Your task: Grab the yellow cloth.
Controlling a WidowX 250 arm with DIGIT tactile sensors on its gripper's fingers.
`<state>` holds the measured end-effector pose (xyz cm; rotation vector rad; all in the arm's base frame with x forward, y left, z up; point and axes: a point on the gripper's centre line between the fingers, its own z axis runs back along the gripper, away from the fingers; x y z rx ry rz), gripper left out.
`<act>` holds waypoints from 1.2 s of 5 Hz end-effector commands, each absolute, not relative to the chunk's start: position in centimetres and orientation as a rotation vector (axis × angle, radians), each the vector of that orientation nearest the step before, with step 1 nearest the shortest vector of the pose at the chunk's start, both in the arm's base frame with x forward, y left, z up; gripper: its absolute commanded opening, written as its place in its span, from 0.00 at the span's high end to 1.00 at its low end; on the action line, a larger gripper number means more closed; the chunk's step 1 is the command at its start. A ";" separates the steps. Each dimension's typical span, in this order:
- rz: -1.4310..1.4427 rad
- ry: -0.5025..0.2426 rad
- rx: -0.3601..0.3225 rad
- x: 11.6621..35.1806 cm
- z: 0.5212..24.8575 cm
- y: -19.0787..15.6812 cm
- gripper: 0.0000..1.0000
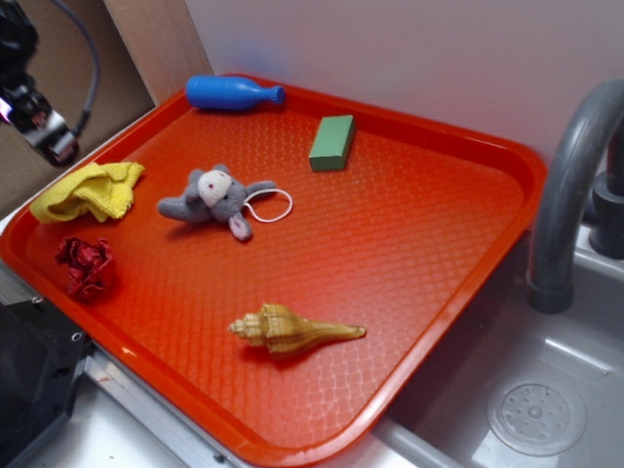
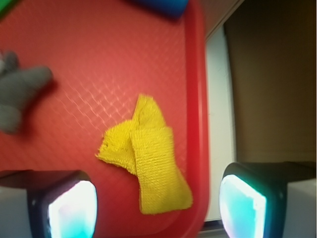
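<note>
The yellow cloth (image 1: 90,190) lies folded and rumpled at the left edge of the red tray (image 1: 419,253). In the wrist view the cloth (image 2: 148,158) lies between and ahead of my fingers, its near end by the tray's rim. My gripper (image 1: 44,127) hovers above the cloth, apart from it. In the wrist view the gripper (image 2: 158,208) is open wide and empty, one pad (image 2: 74,208) over the tray and the other (image 2: 242,206) beyond the rim.
On the tray are a grey plush mouse (image 1: 214,198), a crumpled red object (image 1: 88,265), a seashell (image 1: 292,331), a green block (image 1: 332,142) and a blue bottle-shaped toy (image 1: 232,93). A grey faucet (image 1: 570,185) and sink (image 1: 546,409) are at right.
</note>
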<state>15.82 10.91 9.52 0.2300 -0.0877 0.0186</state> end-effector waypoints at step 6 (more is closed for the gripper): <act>-0.016 -0.046 0.067 21.0 13.6 2.1 1.00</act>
